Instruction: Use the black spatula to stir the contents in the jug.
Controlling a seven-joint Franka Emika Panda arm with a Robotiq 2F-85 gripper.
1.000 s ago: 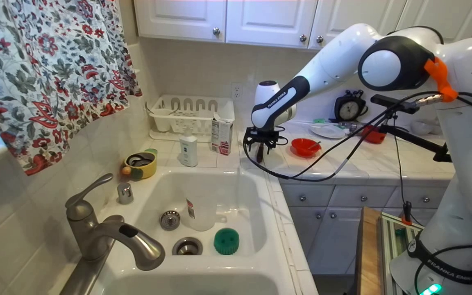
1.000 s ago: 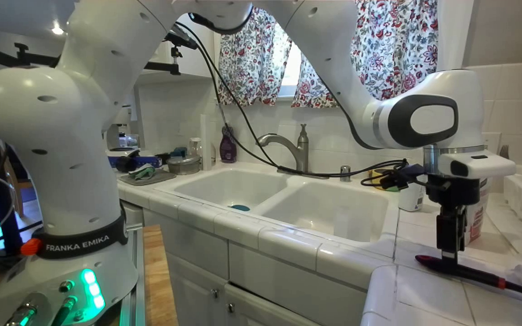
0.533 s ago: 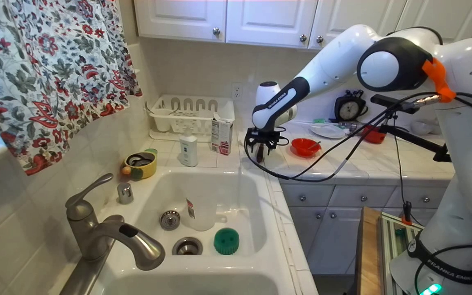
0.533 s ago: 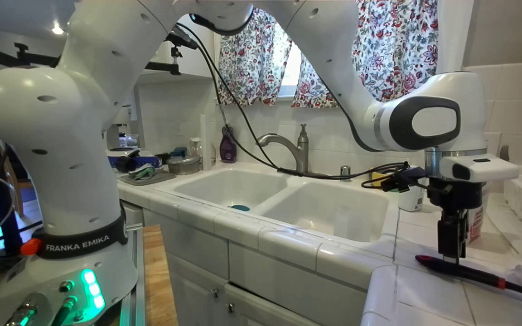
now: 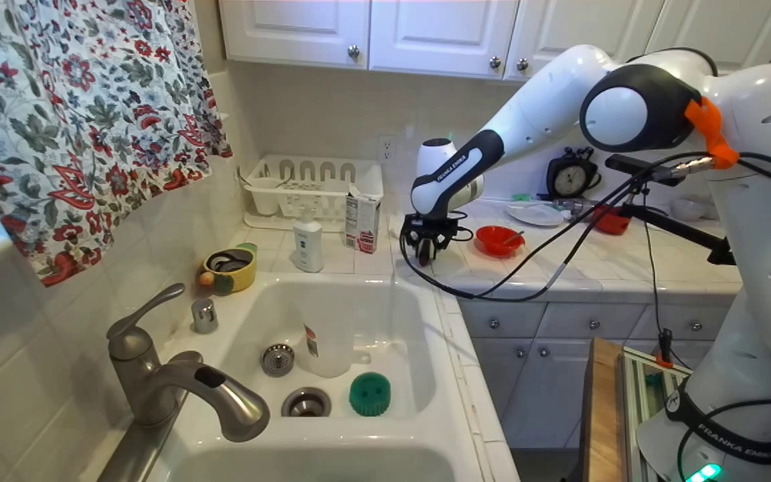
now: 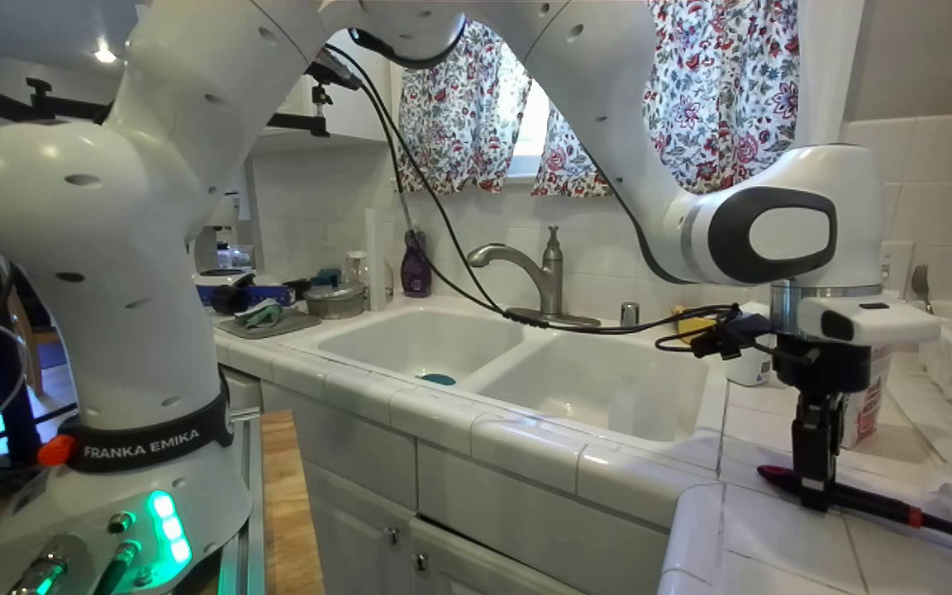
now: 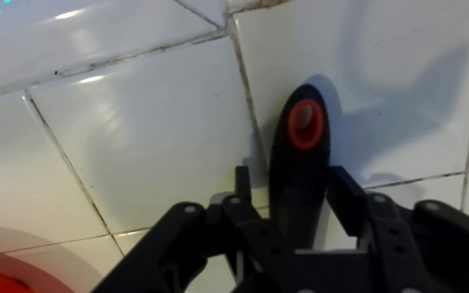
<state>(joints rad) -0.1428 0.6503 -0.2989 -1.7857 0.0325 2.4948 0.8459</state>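
White tile covers the worktop [image 5: 626, 271] and runs up the walls, beneath pale cabinets [image 5: 439, 33]. From my station I have the hand [image 7: 288, 183] down over the black spatula [image 6: 877, 502], its fingers [image 7: 242, 183] astride the handle at a fairly narrow spread. On my wrist view a strip of tile shows between one finger and the handle; the opposite finger is right at the handle's edge, and whether it touches I cannot tell. My spatula lies along the worktop, a red-ringed hole at the handle's end and a red band farther along its length.

Close by I have a red bowl [image 5: 499, 241] with a utensil in it, and across from that a printed carton [image 5: 363, 224] and a white pump bottle [image 5: 308, 246], with a dish rack [image 5: 318, 193] behind them. Next comes the double sink [image 5: 332, 432]: I can make out the pale, see-through jug [image 5: 332, 345] in the basin nearer the rack, and a round green object [image 5: 370, 394] near it. A yellow pot [image 5: 241, 278] stands at the sink's corner. Past the basins I see a metal faucet [image 5: 228, 398], and above it hangs a floral curtain [image 5: 84, 120].
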